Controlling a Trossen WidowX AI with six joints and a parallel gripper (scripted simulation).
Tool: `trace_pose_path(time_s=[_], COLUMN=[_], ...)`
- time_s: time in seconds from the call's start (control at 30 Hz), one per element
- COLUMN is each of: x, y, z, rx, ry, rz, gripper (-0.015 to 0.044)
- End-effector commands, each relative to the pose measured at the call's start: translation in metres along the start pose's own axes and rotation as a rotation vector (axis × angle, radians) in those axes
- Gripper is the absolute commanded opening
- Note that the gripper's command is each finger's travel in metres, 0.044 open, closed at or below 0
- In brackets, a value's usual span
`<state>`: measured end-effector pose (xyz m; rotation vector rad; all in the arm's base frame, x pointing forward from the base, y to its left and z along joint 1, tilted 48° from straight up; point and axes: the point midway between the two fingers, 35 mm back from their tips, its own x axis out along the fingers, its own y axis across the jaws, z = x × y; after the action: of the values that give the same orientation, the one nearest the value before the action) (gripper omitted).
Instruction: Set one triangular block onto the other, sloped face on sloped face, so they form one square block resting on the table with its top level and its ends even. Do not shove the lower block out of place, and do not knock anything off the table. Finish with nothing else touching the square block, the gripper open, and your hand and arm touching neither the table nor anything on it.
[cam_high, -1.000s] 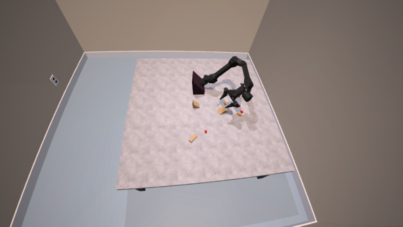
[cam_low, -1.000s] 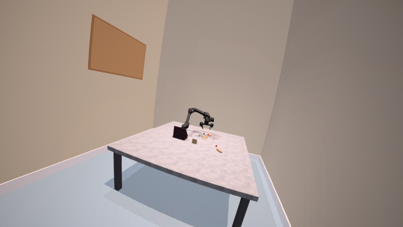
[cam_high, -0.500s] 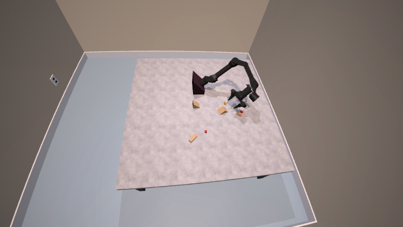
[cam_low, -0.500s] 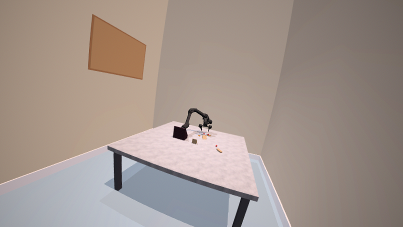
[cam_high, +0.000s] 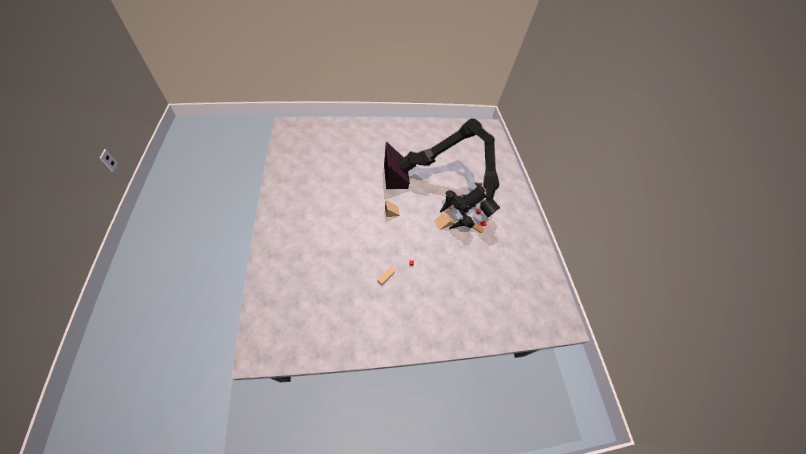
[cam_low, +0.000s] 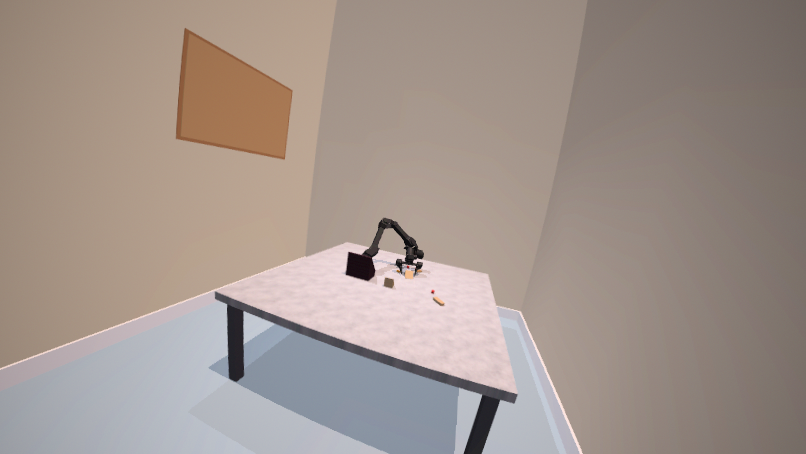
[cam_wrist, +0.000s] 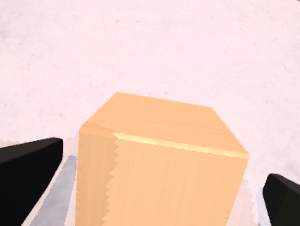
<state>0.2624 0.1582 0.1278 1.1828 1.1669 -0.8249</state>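
One triangular block (cam_high: 443, 220) (cam_low: 408, 275) (cam_wrist: 165, 185) in light wood sits on the table between the spread fingers of my gripper (cam_high: 447, 218) (cam_low: 408, 274) (cam_wrist: 165, 166). The gripper is open, and in the wrist view gaps show between the block and both fingertips. The block's lower part is cut off in that view, and I cannot tell which way its slope faces. The other triangular block (cam_high: 392, 209) (cam_low: 388, 282) stands apart on the table, nearer the dark box, its triangular end showing in the top view. It is outside the wrist view.
A dark box (cam_high: 396, 172) (cam_low: 359, 266) stands by the arm's base. A flat wooden bar (cam_high: 385, 275) (cam_low: 438, 301) and a red cube (cam_high: 411, 262) (cam_low: 432, 291) lie toward the front. Two red cubes (cam_high: 478, 211) (cam_high: 483, 223) and a wooden piece (cam_high: 478, 228) lie close under the hand.
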Motion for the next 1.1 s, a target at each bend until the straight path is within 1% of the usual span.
trace_pose_path(time_s=[0.0, 0.07, 0.3, 0.57, 0.7, 0.83, 1.07], x=[0.001, 0.001, 0.0, 0.0, 0.0, -0.01, -0.033], y=[0.003, 0.003, 0.002, 0.002, 0.002, 0.004, 0.006], z=[0.001, 0.001, 0.0, 0.0, 0.001, 0.012, 0.037], rx=[0.0, 0.0, 0.002, 0.002, 0.002, 0.002, 0.001], ry=[0.007, 0.007, 0.003, 0.003, 0.003, 0.001, -0.001], rz=[0.011, 0.011, 0.009, 0.009, 0.009, 0.008, 0.007], gripper=[0.044, 0.044, 0.0256, 0.0203, 0.0098, 0.0, 0.0])
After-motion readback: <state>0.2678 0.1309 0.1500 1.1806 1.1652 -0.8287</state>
